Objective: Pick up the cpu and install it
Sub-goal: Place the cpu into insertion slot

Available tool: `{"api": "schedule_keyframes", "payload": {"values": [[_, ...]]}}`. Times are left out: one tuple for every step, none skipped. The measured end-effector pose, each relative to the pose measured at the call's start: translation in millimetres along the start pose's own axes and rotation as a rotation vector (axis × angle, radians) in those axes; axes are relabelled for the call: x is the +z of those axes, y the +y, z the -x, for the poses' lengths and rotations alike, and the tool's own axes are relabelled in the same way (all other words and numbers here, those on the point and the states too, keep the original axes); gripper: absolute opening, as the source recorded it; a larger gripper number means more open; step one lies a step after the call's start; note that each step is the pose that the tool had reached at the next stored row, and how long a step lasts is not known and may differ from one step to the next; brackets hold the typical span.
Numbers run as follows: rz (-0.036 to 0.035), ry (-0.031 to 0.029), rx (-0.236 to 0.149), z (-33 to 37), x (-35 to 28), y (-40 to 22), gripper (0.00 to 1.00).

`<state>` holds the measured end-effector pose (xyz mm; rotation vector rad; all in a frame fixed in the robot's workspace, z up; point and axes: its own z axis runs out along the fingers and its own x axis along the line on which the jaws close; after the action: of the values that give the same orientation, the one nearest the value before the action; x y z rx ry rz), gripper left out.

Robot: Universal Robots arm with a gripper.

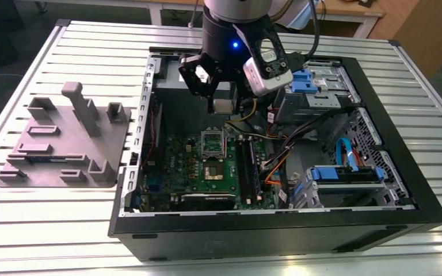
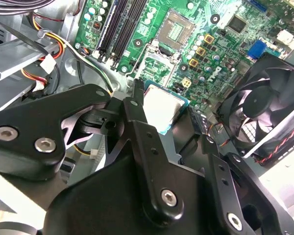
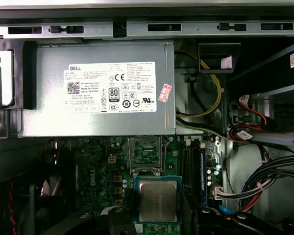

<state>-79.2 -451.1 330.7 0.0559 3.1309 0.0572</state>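
Holding the cpu clamped in the hand near the open socket, any tilt/offset cd bend pins.

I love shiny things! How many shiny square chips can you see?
1. The cpu sits in the gripper, above the green motherboard inside the computer case; others may be hidden.

The gripper holds the cpu over the open computer case, at twelve o'clock from the motherboard socket. A grey fixture lies on the counter at nine o'clock.
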Motion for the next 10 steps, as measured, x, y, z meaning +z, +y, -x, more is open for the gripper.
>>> {"api": "schedule_keyframes", "payload": {"values": [[-0.0001,0.0001,-0.002,0.0,0.8,-0.1,0.47],[-0.0004,0.0005,-0.008,-0.1,1.7,-0.2,0.47],[-0.0003,0.0008,-0.015,0.0,2.7,-0.5,0.47],[-0.0003,0.0009,-0.021,0.0,3.7,-1.2,0.47],[-0.0005,0.0012,-0.024,0.1,4.2,-2.7,0.47],[-0.0002,0.0011,-0.024,0.1,4.6,-4.0,0.47],[0.0,0.0011,-0.024,0.1,5.2,-5.1,0.47],[-0.0001,0.0011,-0.024,0.1,6.1,-5.9,0.47],[0.0001,0.001,-0.025,0.1,7.5,-6.4,0.47],[-0.0002,0.0013,-0.026,0.2,9.1,-7.1,0.47]]}}
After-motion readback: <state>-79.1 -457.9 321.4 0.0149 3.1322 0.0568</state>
